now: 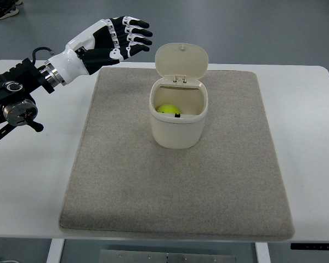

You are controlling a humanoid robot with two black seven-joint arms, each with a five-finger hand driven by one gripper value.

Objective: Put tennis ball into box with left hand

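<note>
A cream box [177, 126] with its hinged lid [181, 59] flipped up stands in the middle of the grey mat [175, 192]. Inside it, against the left wall, lies a yellow-green tennis ball [166, 109], only its top showing. My left hand [123, 37] hovers up and to the left of the box, near the mat's far left corner. Its black and white fingers [136, 32] are stretched out toward the right and hold nothing. The arm enters from the left edge. No right arm shows.
The mat lies on a white table [33, 181]. Grey floor runs beyond the table's far edge, with a dark shoe [3, 11] at the top left corner.
</note>
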